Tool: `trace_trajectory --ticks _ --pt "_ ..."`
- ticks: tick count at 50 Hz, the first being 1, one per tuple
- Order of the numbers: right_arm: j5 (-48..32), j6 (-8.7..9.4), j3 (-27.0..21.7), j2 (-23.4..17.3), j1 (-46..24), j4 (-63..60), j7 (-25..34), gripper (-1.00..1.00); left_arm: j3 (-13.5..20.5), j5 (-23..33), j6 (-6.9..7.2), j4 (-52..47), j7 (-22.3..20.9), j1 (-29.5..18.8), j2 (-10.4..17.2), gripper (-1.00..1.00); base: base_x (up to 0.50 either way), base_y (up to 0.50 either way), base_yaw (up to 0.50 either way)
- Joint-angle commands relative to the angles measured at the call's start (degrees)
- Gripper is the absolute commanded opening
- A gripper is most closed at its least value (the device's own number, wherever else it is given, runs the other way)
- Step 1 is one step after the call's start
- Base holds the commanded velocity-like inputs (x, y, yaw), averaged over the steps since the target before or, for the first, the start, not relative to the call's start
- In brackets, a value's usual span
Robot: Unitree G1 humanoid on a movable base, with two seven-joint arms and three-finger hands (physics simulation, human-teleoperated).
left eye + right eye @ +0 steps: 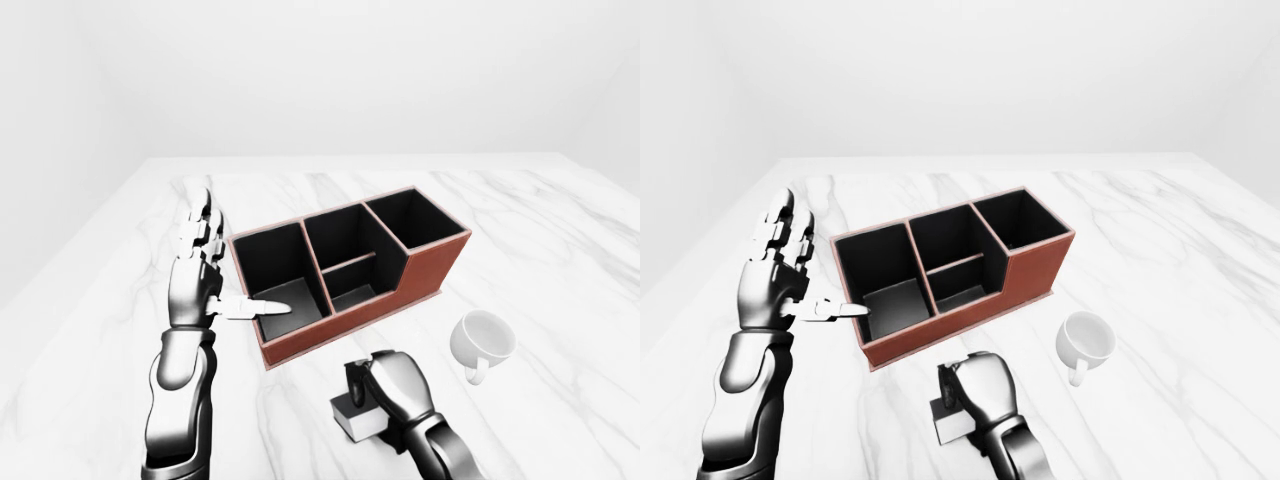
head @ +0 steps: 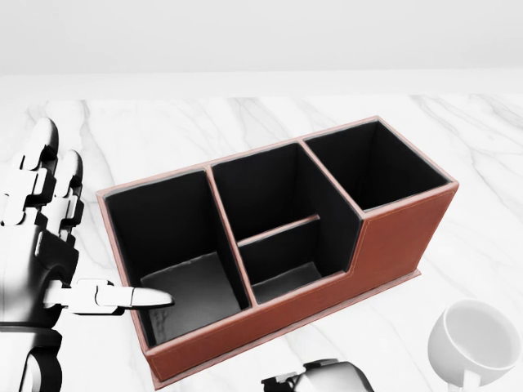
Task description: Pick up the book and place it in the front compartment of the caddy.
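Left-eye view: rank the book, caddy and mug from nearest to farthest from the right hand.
1. Book: under the right hand, fingers closed on it.
2. Caddy: above the hand, toward the view's top.
3. Mug: to its right; nearly as close as the caddy, hard to call.

White mug (image 1: 483, 340) upright on the marble table (image 1: 560, 230), handle toward the view's bottom.
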Motion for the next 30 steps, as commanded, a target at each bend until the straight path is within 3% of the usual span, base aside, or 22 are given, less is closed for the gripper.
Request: trace_trajectory --ticks 1,30 --pt "1.22 0.0 0.29 0.13 0.14 0.09 0.09 -1.0 -0.07 0.05 0.0 0.45 0.01 -0.02 -0.05 1.0 0.0 0.0 0.0" --pt "1.56 0.0 -2.8 1.08 0.66 -10.96 7.43 -1.0 0.13 -0.06 0.0 -0.09 0.05 -0.22 0.09 1.0 0.0 0.0 0.0"
